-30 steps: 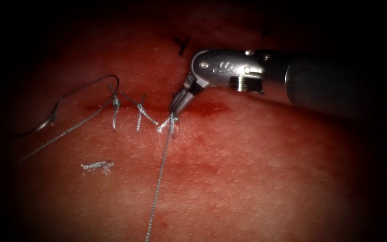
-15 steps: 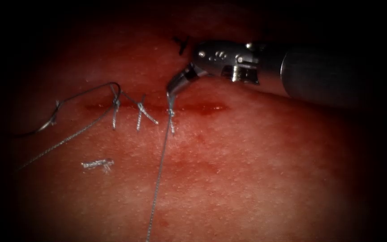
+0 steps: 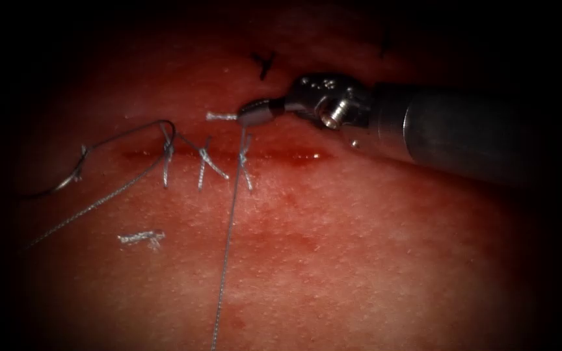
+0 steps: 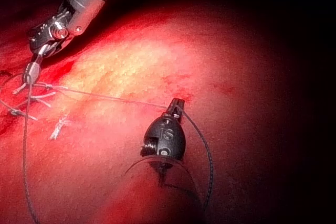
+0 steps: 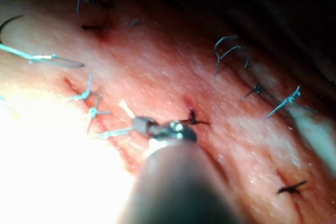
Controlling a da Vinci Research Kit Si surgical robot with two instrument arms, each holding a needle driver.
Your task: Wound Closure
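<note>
The right tool (image 3: pixel 255 116) grips a short thread end (image 3: pixel 221 116) just above the third knot (image 3: pixel 245 162). The left tool (image 4: pixel 176 106) holds the long thread (image 4: pixel 105 96). The needle (image 3: pixel 66 179) lies free on the tissue (image 3: pixel 372 247), well left of the right tool. Risk: excess pull tears the stitch through the cut (image 3: pixel 287 156) edge.

**Right tool lifted off the knot and pulled the short thread end up with it**

A second ago the right end effector (image 3: pixel 245 117) had its tip pointing down, right at the third knot (image 3: pixel 246 170) on the cut. Now the wrist has swung round so the tip points left, sitting just above the cut. Its jaws are closed on the short thread end (image 3: pixel 221 116), which now sticks out to the left of the tip. The long thread (image 3: pixel 227 240) used to stop at the knot; now it runs straight up to the jaws.
</note>
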